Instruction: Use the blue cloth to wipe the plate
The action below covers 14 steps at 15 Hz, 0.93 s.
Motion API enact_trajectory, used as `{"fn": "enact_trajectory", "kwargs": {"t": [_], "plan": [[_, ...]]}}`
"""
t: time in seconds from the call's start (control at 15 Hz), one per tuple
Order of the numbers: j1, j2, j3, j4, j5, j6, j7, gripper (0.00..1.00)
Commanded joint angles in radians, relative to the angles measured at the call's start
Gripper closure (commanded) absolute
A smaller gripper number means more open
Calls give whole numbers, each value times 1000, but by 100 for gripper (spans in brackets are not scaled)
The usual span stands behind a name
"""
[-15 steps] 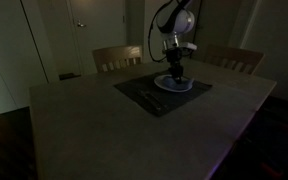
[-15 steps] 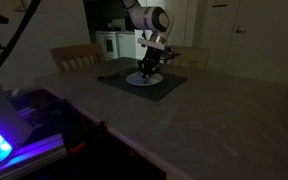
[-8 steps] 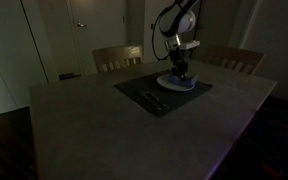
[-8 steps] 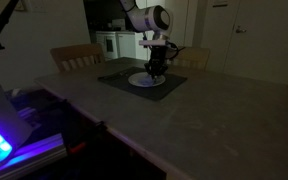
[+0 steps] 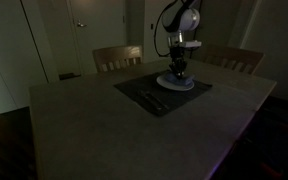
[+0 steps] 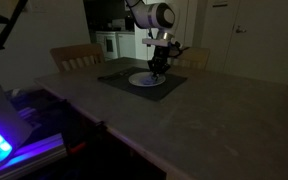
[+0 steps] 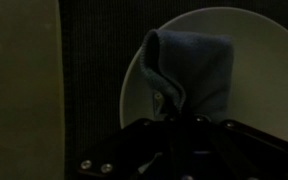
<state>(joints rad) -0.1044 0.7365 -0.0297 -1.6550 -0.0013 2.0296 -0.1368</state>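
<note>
One claw comes down over one plate, pressed together and pinching one cloth. The cloth is a soft, pale blue wad, folded into a rough upright bundle with a rolled seam down one side. It lies on the plate's flat centre, and its lower end runs in between the claw's fingers.

The plate is round, white, plain and shallow, with a slightly raised rim. It sits on one dark rectangular placemat with a fine woven texture. The mat lies on the smooth, pale bench near its far edge. Two wooden chairs stand just behind that edge. In both exterior views the claw points down at a slight tilt onto the plate.
</note>
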Motion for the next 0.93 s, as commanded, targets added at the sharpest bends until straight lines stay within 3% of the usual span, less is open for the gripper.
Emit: {"fn": "enact_trajectory", "kwargs": {"t": [0.0, 0.4, 0.87], "plan": [[-22, -48, 26, -50, 35, 53, -46, 98], [-13, -86, 56, -60, 97, 135, -42, 98], [21, -46, 80, 58, 82, 144, -38, 98]]}}
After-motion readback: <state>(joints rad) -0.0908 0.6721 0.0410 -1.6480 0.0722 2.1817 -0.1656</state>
